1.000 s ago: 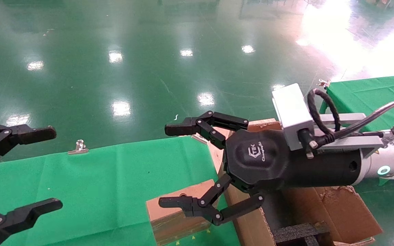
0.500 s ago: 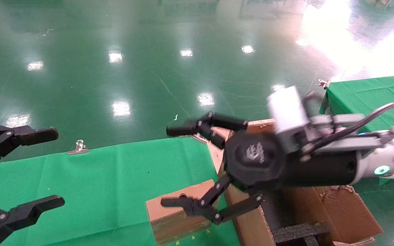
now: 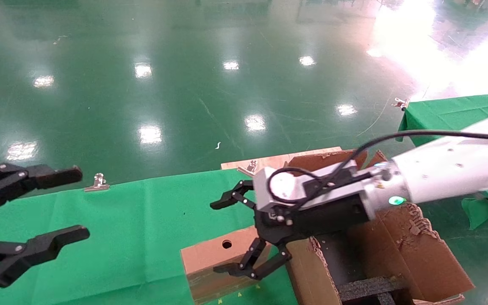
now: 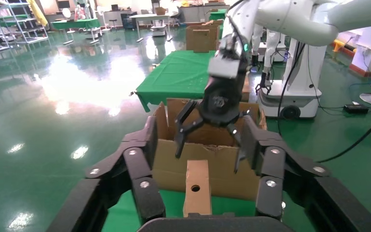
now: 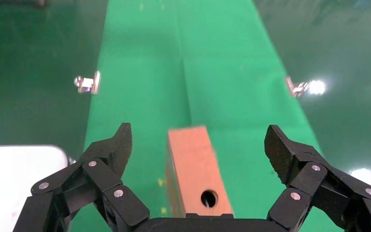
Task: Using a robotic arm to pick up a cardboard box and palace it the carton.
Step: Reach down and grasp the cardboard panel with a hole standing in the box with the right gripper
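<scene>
As I brought the right end effector (image 3: 231, 237) down at the centre of the head view, its fingers were spread wide and held nothing, one finger (image 3: 227, 199) above the cardboard box (image 3: 210, 254) and the other (image 3: 244, 269) low across the box's near edge. The box lay flat on the green tabletop (image 3: 134, 224) at the lower centre of the frame, its round hole (image 3: 227, 244) facing up, just beside the carton (image 3: 400, 254) at the lower right, whose torn flaps stood open over black foam (image 3: 367, 290). In the right wrist view the box (image 5: 193, 169) ran straight between the two open fingers (image 5: 111, 154), so I judged the approach well lined up. To do this step well, I reckoned the fingers should straddle the box's narrow sides, drop until the pads met cardboard rather than cloth, and only then close; closing early risked skidding the box against the carton wall. The left end effector (image 3: 40, 212) was closing at the left edge of the head view, above the cloth.
</scene>
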You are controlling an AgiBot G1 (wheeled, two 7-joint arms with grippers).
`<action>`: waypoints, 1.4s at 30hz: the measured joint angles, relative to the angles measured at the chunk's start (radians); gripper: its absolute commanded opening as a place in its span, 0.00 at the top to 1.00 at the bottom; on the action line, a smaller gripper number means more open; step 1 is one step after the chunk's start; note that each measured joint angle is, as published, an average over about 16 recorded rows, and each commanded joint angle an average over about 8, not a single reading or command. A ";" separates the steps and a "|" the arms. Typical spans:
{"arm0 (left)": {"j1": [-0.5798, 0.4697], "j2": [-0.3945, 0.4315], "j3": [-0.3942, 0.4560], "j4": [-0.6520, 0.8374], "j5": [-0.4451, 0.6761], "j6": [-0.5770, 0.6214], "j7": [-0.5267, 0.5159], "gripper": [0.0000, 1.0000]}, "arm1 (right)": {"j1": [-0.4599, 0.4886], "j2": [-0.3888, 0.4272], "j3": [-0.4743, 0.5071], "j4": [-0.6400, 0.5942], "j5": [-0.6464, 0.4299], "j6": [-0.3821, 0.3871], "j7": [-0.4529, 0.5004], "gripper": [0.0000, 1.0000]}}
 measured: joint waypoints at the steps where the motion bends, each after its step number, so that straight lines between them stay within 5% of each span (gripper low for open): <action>1: 0.000 0.000 0.000 0.000 0.000 0.000 0.000 1.00 | 0.014 -0.012 -0.015 -0.012 -0.020 -0.003 -0.004 0.00; 26: 0.000 0.000 0.000 0.000 0.000 0.000 0.000 1.00 | 0.261 -0.246 -0.352 -0.205 -0.341 -0.007 -0.125 0.00; 27: 0.000 0.000 0.000 0.000 0.000 0.000 0.000 0.95 | 0.265 -0.250 -0.360 -0.206 -0.348 -0.006 -0.130 0.00; 29: 0.000 0.000 0.000 0.000 0.000 0.000 0.000 0.70 | 0.273 -0.258 -0.377 -0.207 -0.361 -0.005 -0.140 0.00; 31: 0.000 0.000 0.000 0.000 0.000 0.000 0.000 0.45 | 0.278 -0.263 -0.390 -0.207 -0.371 -0.003 -0.148 0.15; 35: 0.000 0.000 0.000 0.000 0.000 0.000 0.000 0.00 | 0.285 -0.270 -0.409 -0.205 -0.384 -0.001 -0.157 0.65; 38: 0.000 0.000 0.000 0.000 0.000 0.000 0.000 0.00 | 0.288 -0.272 -0.415 -0.205 -0.387 0.000 -0.160 0.96; 42: 0.000 0.000 0.000 0.000 0.000 0.000 0.000 0.00 | 0.289 -0.273 -0.418 -0.205 -0.388 0.001 -0.161 1.00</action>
